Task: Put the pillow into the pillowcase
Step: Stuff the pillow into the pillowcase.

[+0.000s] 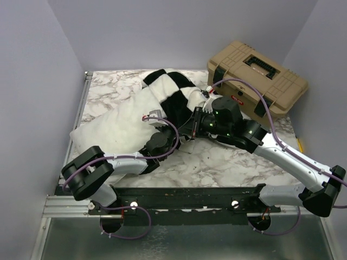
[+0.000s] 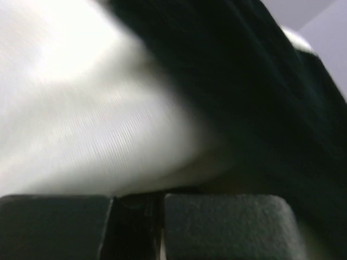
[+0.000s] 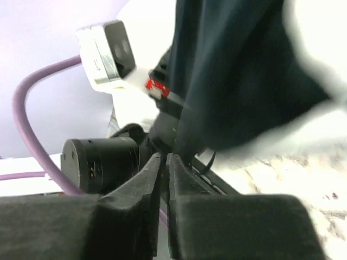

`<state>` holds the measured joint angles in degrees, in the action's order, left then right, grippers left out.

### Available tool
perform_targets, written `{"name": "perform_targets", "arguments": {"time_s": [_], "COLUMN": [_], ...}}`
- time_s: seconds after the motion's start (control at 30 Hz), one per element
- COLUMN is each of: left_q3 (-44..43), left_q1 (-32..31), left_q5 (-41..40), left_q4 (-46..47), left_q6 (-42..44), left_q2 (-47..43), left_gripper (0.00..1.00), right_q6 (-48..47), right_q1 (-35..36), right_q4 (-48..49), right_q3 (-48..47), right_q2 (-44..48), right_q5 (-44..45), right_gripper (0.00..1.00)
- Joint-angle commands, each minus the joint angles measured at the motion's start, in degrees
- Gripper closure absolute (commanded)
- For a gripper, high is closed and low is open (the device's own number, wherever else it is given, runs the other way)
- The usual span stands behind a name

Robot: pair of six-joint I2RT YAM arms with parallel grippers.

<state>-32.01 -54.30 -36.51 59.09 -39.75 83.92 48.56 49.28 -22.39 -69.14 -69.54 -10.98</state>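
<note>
Left gripper [image 2: 137, 205] is pressing into blurred cloth, its grip impossible to tell; right gripper [image 3: 163, 165] is opening beside the checked pillowcase [image 1: 174, 96], which is half-covering the white pillow [image 1: 115, 128].

A tan hard-shell case [image 1: 257, 78] sits at the far right corner of the surface [image 1: 217, 162], turned at an angle to the edges. Its lid is down, with a black handle [image 1: 261, 64] recessed in the top and black latches [image 1: 218, 71] on the side facing me. The surface is white marble with grey veins. A small yellow object [image 1: 300, 144] lies at its right edge, too small to make out. An aluminium rail [image 1: 81, 103] runs along the left edge. Plain pale lavender walls [image 1: 162, 32] close in the left, far and right sides.
</note>
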Motion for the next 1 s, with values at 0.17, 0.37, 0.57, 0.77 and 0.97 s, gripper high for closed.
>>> {"name": "perform_targets", "arguments": {"time_s": [0.17,0.37,0.57,0.77,0.97], "left_q3": [-3.1,-3.4,-3.7,-4.7,-6.7], "left_q1": [5.8,6.7,7.2,7.5,7.9], "left_q5": [1.7,4.9,6.6,8.8,10.8], "left_q4": [-6.0,-8.2,-10.3,-11.5,-11.9], "left_q6": [-7.7,-9.1,-9.2,-9.4,-8.9], "left_q2": [5.5,4.6,4.0,3.5,3.8], "left_gripper": [1.00,1.00,1.00,1.00,1.00], "right_q6": [-7.0,-7.7,-7.7,-4.1,-2.6], "right_q1": [0.3,-7.1,-19.0,-24.2,-24.9], "right_q4": [-17.9,-12.6,5.0,24.7,31.7], "right_q3": [0.2,10.1,18.8,19.5,16.8], "right_q2": [2.5,5.1,-1.6,-13.8,-24.0], "right_q5": [19.6,18.2,1.6,-11.0,-18.2], "right_gripper": [0.17,0.11,0.16,0.27,0.91]}}
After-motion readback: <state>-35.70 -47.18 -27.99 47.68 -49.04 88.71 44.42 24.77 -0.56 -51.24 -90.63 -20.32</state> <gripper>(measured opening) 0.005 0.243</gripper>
